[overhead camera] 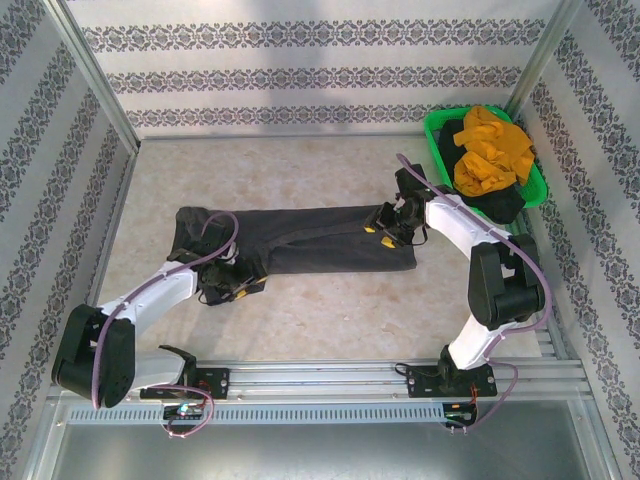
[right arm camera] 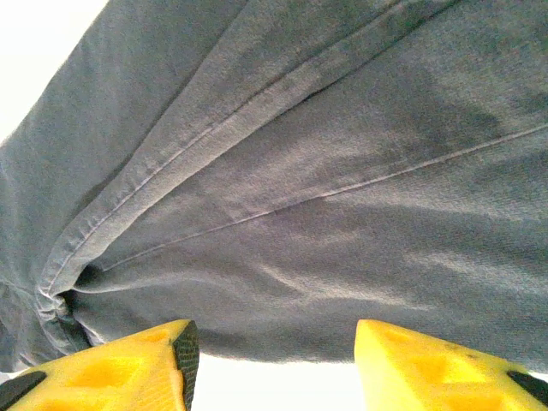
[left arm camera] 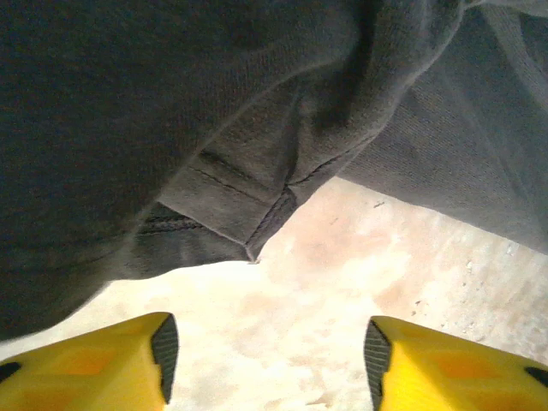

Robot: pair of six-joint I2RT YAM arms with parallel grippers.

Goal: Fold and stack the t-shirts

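The charcoal t-shirt (overhead camera: 300,240) lies on the counter (overhead camera: 330,320) as a long band, its long axis running left to right between my arms. My left pincer (overhead camera: 232,285) is at its near-left end, fingers apart over bare counter, with a hemmed corner (left arm camera: 248,231) just ahead. My right pincer (overhead camera: 385,228) is at the right end, also apart and gripping nothing, cloth just beyond the tips. The mustard t-shirt (overhead camera: 490,150) sits in the green basket (overhead camera: 435,135), far right.
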